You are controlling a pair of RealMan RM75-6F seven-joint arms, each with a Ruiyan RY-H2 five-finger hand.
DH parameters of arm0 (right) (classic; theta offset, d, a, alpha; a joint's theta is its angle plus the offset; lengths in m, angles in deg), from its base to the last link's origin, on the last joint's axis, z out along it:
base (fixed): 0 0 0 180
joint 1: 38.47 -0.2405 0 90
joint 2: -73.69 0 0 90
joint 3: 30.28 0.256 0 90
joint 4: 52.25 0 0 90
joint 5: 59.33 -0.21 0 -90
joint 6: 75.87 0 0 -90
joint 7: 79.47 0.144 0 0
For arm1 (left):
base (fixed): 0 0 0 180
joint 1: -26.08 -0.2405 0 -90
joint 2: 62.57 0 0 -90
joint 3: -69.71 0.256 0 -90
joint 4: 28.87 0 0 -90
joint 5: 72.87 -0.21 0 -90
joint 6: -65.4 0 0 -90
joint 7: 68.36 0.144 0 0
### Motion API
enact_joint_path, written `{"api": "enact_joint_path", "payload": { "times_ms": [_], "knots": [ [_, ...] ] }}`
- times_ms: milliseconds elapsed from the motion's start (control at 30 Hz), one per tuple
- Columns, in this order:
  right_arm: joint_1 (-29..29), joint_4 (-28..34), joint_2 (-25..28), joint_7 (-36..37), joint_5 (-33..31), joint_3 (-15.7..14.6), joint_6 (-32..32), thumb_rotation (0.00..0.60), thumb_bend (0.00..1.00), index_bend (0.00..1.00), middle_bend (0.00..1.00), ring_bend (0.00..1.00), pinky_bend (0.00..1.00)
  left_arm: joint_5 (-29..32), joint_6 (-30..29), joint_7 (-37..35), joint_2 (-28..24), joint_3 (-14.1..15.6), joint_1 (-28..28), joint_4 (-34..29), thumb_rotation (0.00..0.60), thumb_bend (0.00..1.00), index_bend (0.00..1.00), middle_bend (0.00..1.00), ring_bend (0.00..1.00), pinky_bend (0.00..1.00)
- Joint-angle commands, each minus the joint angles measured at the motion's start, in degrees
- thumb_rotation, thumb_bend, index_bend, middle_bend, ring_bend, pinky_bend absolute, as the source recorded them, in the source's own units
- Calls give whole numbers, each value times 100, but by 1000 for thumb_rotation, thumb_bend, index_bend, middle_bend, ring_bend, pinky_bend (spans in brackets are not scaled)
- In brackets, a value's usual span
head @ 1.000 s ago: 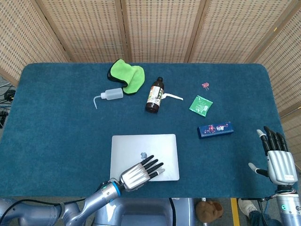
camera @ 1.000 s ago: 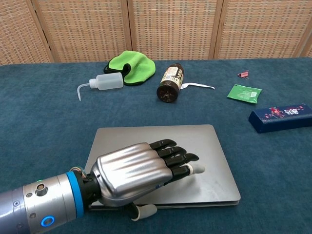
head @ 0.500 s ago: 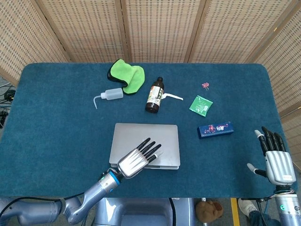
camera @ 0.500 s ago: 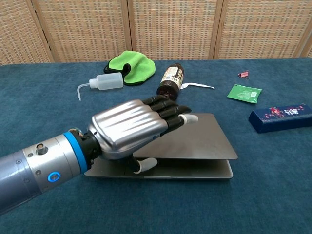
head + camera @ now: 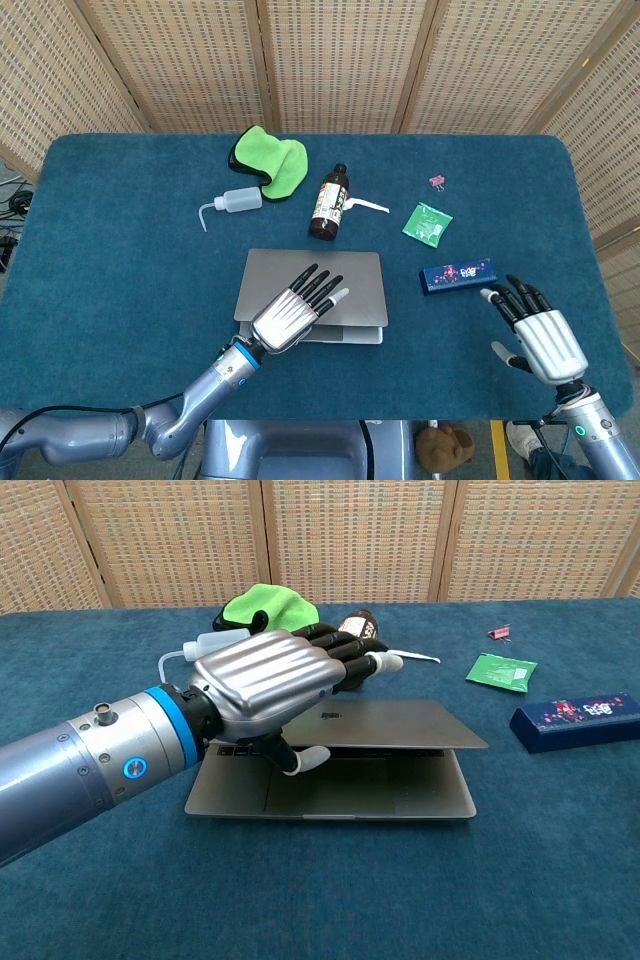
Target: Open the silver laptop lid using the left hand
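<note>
The silver laptop (image 5: 352, 274) lies in the near middle of the table, its lid (image 5: 402, 725) raised partway off the base (image 5: 330, 792). My left hand (image 5: 296, 312) holds the lid's front edge, fingers laid flat over the top and the thumb (image 5: 301, 759) tucked underneath. In the chest view the left hand (image 5: 268, 684) hides the lid's left part. My right hand (image 5: 536, 337) hovers open over the table's near right, fingers spread, close to the blue box; only the head view shows it.
Behind the laptop lie a brown bottle (image 5: 329, 203), a white squeeze bottle (image 5: 238, 201) and a green cloth (image 5: 272, 160). To the right are a green packet (image 5: 427, 222), a blue box (image 5: 457, 275) and a small pink clip (image 5: 437, 182).
The left hand has lifted the lid from shut to partly raised. The right hand moved from the table's right edge inward toward the blue box.
</note>
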State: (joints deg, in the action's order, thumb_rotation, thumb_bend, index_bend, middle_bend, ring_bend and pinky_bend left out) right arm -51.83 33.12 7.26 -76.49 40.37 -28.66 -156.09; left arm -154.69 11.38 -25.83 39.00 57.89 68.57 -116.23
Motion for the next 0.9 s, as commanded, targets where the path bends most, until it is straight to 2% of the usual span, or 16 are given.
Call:
{"api": "enact_joint_path", "payload": {
  "times_ms": [33,100,267,433,667,800,900],
  "knots": [
    [-357,-243,-109,547,355,-247,426,600,566,267,296,198,317,45,-5,-33,-10,-13,46,8,600,395,0,0,0,0],
    [-474,-377,-198,658,410,-292,580,600,633,286,317,224,341,65,-21,-45,-21,-15,64,0,600,400,0,0,0,0],
    [-722,-558,-483,878,401,-344,932,600,708,326,358,272,390,134,-71,-47,-86,-13,95,-49,600,403,0,0,0,0],
    [-869,-553,-719,792,478,-408,1099,600,812,329,358,276,393,265,-93,-60,-138,-18,108,-101,600,403,0,0,0,0],
    [-1065,-721,-1232,472,351,-325,1375,600,916,326,295,258,393,351,-167,-57,-257,-16,137,-233,600,407,0,0,0,0],
    [-1158,-594,-1375,366,223,-328,1571,600,985,270,231,197,393,377,-217,-67,-335,11,149,-282,600,408,0,0,0,0],
    [-1220,-488,-1467,126,112,-349,1780,600,1000,240,204,173,393,410,-231,-92,-382,34,165,-275,600,408,0,0,0,0]
  ]
}}
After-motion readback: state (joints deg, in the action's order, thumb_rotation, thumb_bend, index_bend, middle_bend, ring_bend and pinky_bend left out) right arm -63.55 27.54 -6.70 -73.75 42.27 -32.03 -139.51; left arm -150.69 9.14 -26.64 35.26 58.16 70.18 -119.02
